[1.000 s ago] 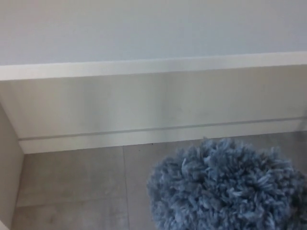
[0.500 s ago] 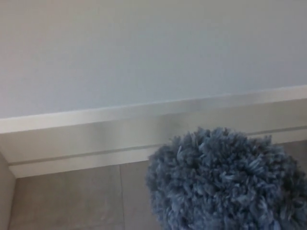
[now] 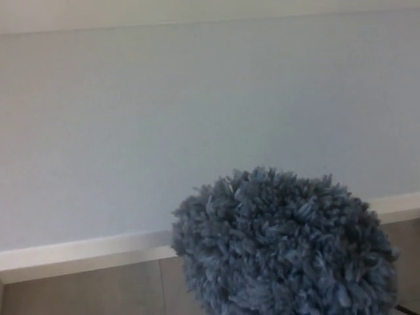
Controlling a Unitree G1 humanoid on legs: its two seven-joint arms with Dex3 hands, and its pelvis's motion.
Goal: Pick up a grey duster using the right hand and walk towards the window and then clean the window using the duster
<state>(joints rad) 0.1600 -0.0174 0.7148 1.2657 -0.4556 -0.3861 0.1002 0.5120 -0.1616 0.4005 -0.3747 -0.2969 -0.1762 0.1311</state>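
Grey duster (image 3: 285,243), its fluffy head filling the lower right of the head view, rises before a pale surface; a white edge (image 3: 79,254) runs beneath. Neither robot hand shows, so their fingers cannot be judged.

A pale grey-blue surface (image 3: 197,118) fills most of the view. A lighter band (image 3: 197,13) runs along its top. Below it lies a white edge (image 3: 79,252), and under that a tiled floor (image 3: 85,295).
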